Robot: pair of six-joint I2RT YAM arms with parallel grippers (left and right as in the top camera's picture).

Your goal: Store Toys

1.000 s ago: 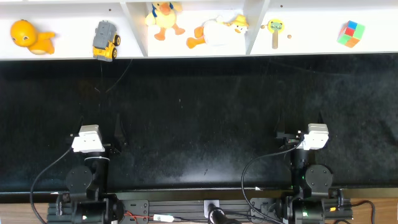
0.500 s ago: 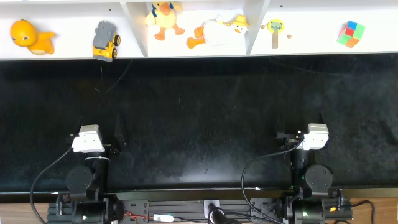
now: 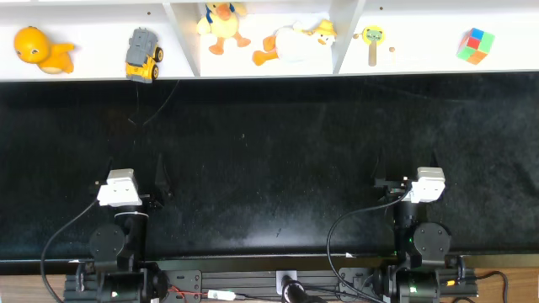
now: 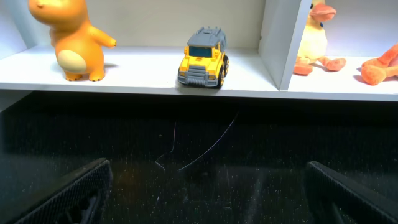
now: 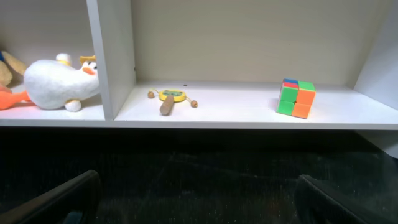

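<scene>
Toys stored already, spread across the white shelf [image 3: 93, 69] at the far edge of the black table [image 3: 269, 151]. Left compartment: orange figure [image 3: 42, 49] and, beside it, yellow truck [image 3: 143, 55], upright on its wheels, nose toward the arms. Middle compartment: yellow plush duck [image 3: 222, 25] sitting, white plush duck [image 3: 293, 42] lying on its side just beside it (orange feet toward its neighbour). Right compartment: small rattle drum [image 3: 372, 40] lying flat near the divider, colour cube [image 3: 475, 45] well apart from it. Left gripper [image 4: 205, 199] well above the table, well short of the shelf, fingers spread apart, holding nothing. Right gripper [image 5: 199, 199] likewise: fingers apart, nothing between them, facing the right compartment.
</scene>
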